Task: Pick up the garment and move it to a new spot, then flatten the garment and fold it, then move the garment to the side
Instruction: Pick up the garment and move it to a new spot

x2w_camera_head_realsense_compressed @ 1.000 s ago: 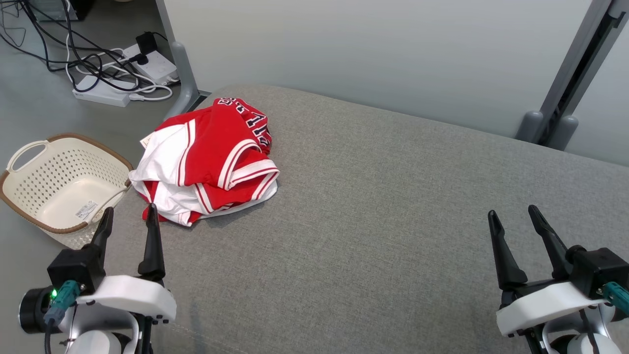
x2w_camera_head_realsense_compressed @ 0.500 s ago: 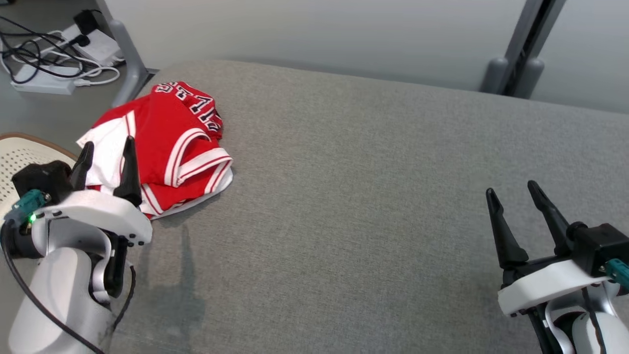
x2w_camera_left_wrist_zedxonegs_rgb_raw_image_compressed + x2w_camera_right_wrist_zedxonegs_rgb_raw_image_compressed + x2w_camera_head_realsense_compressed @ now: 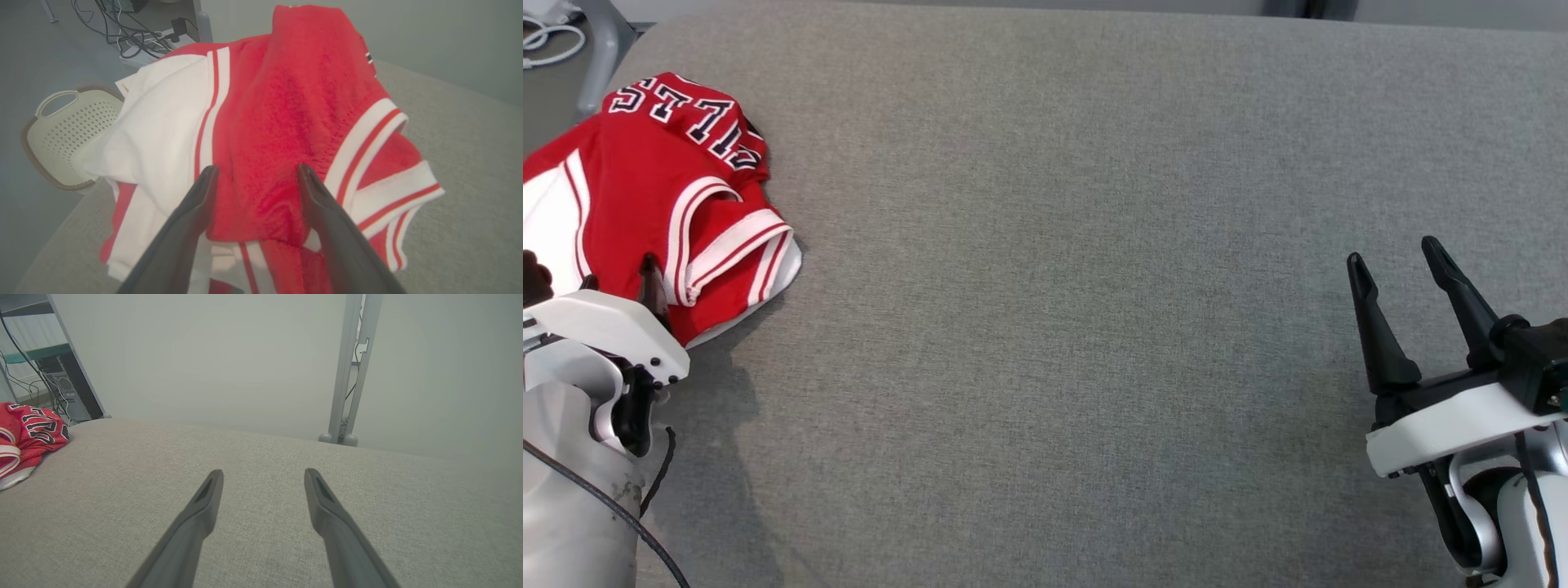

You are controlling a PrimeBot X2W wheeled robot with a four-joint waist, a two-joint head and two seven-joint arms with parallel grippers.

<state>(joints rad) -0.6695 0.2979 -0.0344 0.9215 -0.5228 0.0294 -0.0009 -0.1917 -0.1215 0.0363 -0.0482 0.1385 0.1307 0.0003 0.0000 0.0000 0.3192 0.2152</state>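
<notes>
Left gripper: jaws wide apart, holding nothing; both fingertips sit over the red cloth at the near side of the heap, and I cannot tell whether they touch it.
Garment: a red and white jersey, bunched in a loose heap at the left end of the grey padded surface, close to its far left corner.
Garment edges: the white panel lies along the surface's left edge; the striped hem points right, toward the bare middle.
Beyond the left edge: a cream basket on the floor, with cables farther back.
Right gripper: jaws wide apart, empty, above the right end of the surface, well apart from the garment.
Open room: bare grey fabric runs from the striped hem to the right gripper.
Far edge: a pale wall and a grey post stand behind it.
</notes>
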